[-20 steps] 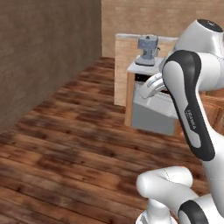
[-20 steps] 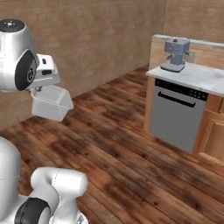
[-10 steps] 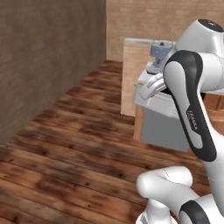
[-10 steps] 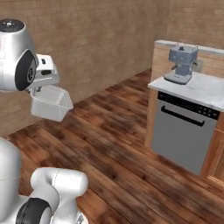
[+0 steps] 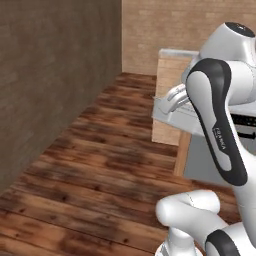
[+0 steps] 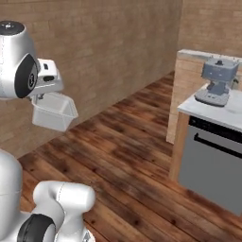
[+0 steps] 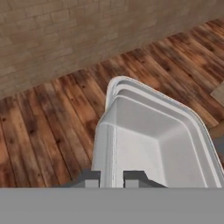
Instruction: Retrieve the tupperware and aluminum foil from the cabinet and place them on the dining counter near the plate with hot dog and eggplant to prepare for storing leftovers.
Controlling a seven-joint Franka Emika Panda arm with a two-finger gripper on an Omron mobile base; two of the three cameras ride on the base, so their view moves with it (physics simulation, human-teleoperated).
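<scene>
Base turning: coffee machine (image 6: 216, 81) slides right since 1 s ago. Pincer (image 7: 112, 177) pinches tupperware (image 7: 153, 142) wall, tub ahead of fingertips. Transit toward dining counter likely.

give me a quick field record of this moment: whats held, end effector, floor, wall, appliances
held item: tupperware, empty, carried in the air above the floor
end effector: shut on the tub's near wall
floor: wood planks
wall: brick wall beyond the tub
appliances: coffee machine on a marble worktop, dishwasher below it
base: driving, task counter not in sight
</scene>
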